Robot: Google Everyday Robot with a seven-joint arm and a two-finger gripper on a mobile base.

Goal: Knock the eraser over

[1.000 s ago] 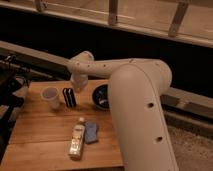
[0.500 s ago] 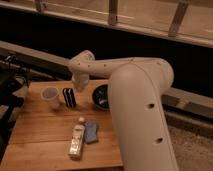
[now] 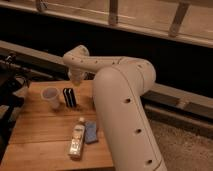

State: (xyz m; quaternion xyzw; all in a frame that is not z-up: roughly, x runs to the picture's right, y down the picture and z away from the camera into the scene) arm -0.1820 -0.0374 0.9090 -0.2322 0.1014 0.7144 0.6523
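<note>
The eraser (image 3: 69, 97), a small black block with a thin pale stripe, stands upright on the wooden table (image 3: 40, 130), just right of a white cup (image 3: 51, 97). My gripper (image 3: 75, 79) hangs at the end of the white arm (image 3: 100, 62), just above and slightly behind the eraser, a little to its right. It does not touch the eraser.
A clear bottle (image 3: 77, 139) lies on its side near the table's front, with a flat blue pad (image 3: 91, 131) next to it on the right. The big white arm link (image 3: 122, 115) covers the table's right side. Dark equipment (image 3: 9, 82) stands to the left.
The arm has shifted a little to the left and now covers the dark bowl seen earlier to the eraser's right. The eraser still stands upright.
</note>
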